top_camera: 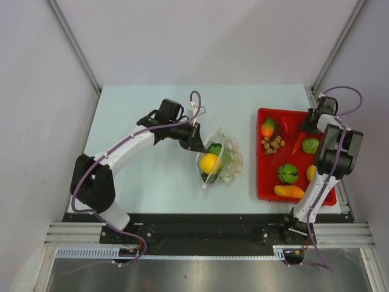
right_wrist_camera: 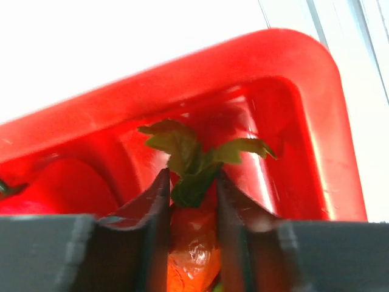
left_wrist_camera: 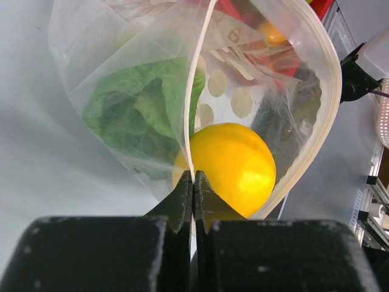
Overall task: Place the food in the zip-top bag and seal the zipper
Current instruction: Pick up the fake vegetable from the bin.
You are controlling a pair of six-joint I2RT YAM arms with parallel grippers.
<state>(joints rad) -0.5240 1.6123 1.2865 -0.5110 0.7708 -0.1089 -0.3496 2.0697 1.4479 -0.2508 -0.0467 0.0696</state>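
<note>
The clear dotted zip-top bag lies mid-table with its mouth gaping. Inside it are a round yellow fruit and leafy green lettuce. My left gripper is shut on the bag's near rim. In the left wrist view my left gripper pinches the pale zipper, with the yellow fruit and lettuce just behind it. My right gripper sits in the red tray's far right corner. In the right wrist view my right gripper is shut on a reddish-orange piece with green leaves.
The red tray at the right holds several more toy foods: an orange-green fruit, a nut cluster, a dark green round piece, a yellow-orange piece. Frame posts stand at the table's far corners.
</note>
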